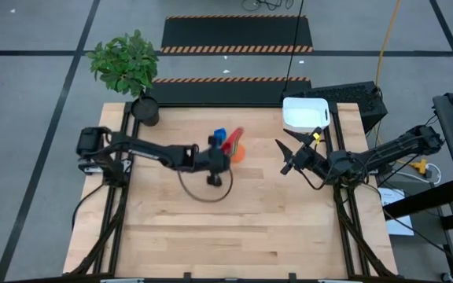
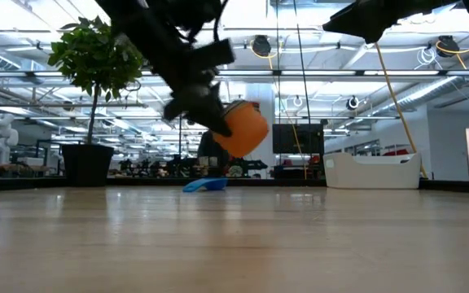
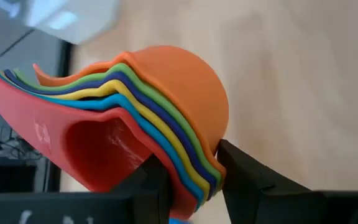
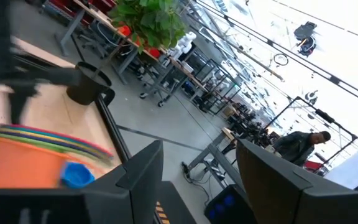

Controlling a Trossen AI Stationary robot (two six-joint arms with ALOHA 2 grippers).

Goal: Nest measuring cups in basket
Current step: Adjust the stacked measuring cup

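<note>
A nested stack of measuring cups (image 3: 166, 106), red innermost and orange outermost, hangs above the middle of the table (image 1: 234, 149) with my left gripper (image 3: 194, 186) shut on it. In the low view the stack (image 2: 243, 129) is clear of the wood. One blue measuring cup (image 1: 219, 137) lies alone on the table just behind the stack (image 2: 204, 185). The white basket (image 1: 305, 112) stands at the far right. My right gripper (image 1: 284, 157) waits open in the air to the right of the stack, with nothing between its fingers (image 4: 142, 174). My left gripper pinches the stacked rims (image 3: 197, 171) at one side of the bowls. One finger (image 3: 148, 186) is inside the red innermost cup and the other (image 3: 247, 180) is against the orange outer wall. The fingers slant down from the table's left. The stack is lifted clear and tilted.
A potted plant (image 1: 132, 71) in a dark round pot (image 1: 145, 110) stands at the far left corner. A black cable loop (image 1: 203, 189) hangs below the left gripper. Bare wood fills the near half of the table (image 1: 226, 236).
</note>
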